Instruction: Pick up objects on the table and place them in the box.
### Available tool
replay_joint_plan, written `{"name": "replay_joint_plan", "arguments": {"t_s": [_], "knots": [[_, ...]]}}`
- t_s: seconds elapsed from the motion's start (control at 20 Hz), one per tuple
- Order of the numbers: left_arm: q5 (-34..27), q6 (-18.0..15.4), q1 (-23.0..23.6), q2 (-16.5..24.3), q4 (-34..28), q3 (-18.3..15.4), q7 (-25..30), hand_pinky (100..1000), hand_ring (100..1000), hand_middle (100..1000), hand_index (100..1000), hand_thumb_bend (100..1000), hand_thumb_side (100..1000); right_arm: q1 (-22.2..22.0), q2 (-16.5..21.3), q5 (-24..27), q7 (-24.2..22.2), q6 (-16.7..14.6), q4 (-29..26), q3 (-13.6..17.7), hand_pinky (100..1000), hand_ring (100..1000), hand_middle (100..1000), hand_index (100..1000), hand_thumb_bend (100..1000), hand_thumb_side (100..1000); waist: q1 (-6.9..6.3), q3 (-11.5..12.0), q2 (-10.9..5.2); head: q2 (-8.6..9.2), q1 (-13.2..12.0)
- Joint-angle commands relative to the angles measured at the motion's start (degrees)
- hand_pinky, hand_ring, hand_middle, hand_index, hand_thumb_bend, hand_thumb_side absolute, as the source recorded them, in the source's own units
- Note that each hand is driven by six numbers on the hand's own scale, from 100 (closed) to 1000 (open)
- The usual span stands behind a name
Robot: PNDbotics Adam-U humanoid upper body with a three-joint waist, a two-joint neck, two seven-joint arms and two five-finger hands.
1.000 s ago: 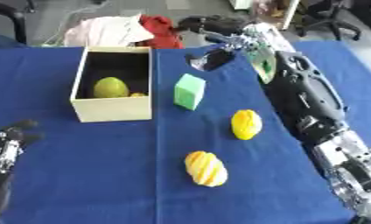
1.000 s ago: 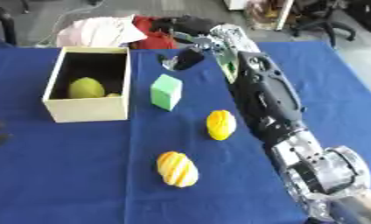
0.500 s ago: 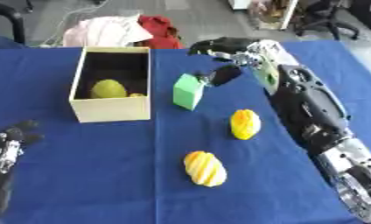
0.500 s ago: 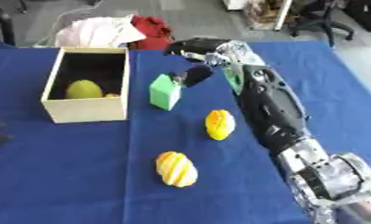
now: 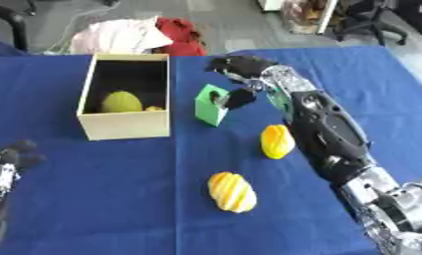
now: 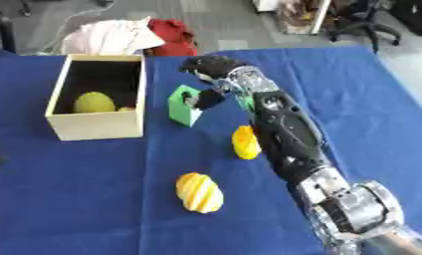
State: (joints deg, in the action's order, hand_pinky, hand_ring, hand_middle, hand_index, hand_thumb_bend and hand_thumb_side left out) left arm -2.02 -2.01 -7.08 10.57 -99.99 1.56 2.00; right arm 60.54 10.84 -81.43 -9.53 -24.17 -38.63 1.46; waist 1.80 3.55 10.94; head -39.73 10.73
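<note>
Box (image 5: 127,127): cream, open-topped, standing upright on the left of the blue table, its long side running away from the camera.
In the box: a yellow-green rounded fruit (image 5: 120,101) at the near end, with a small yellow bit (image 5: 155,107) just beside it.
Green block (image 5: 210,105): upright, just right of the box, and there's the right hand (image 5: 241,74), its thumb at the block's top.
Yellow fruit (image 5: 276,141): oval, lying right of centre, near the block.
Striped yellow fruit (image 5: 231,192): oval, nearest the camera, well apart from the box.

Office (rolling chairs (image 5: 371,22) behind)
</note>
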Motion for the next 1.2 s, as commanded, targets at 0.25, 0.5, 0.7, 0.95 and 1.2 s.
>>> {"name": "replay_joint_plan", "arguments": {"t_s": [0.25, 0.5, 0.7, 0.95, 1.2], "knots": [[-0.1, -0.1, -0.5, 0.4, -1.1, 0.1, 0.3, 901, 725, 749, 799, 100, 708, 0.1, 0.3, -1.5, 1.4, 1.4, 2.3, 1.0, 959, 984, 1000, 1000, 100, 707, -1.21, 0.0, 0.11, 0.41, 0.2], [-0.1, -0.1, -0.5, 0.4, -1.0, 0.1, 0.3, 902, 725, 750, 799, 100, 709, 1.0, 1.0, 4.3, 1.7, -1.3, -1.3, 0.8, 937, 963, 987, 1000, 100, 611, -1.18, -0.3, -0.07, 0.1, -0.2], [-0.1, -0.1, -0.5, 0.5, -1.0, 0.0, 0.2, 902, 725, 750, 800, 100, 709, 1.1, 1.7, 10.6, -1.0, -3.6, -3.8, -0.2, 931, 957, 979, 1000, 100, 646, -1.16, -0.4, -0.24, -0.08, -0.5], [-0.1, -0.1, -0.4, 0.6, -1.0, 0.0, 0.2, 902, 725, 750, 800, 100, 709, 1.0, 2.1, 15.7, -5.0, -4.9, -6.1, -1.3, 926, 954, 976, 1000, 100, 677, -1.12, -0.5, -0.35, -0.17, -0.5], [-0.1, -0.1, -0.4, 0.6, -1.0, 0.0, 0.3, 903, 725, 751, 800, 100, 710, 1.0, 1.9, 17.7, -7.7, -5.8, -7.4, -2.2, 929, 957, 981, 1000, 100, 700, -1.12, -0.6, -0.34, 0.04, -0.2]]}}
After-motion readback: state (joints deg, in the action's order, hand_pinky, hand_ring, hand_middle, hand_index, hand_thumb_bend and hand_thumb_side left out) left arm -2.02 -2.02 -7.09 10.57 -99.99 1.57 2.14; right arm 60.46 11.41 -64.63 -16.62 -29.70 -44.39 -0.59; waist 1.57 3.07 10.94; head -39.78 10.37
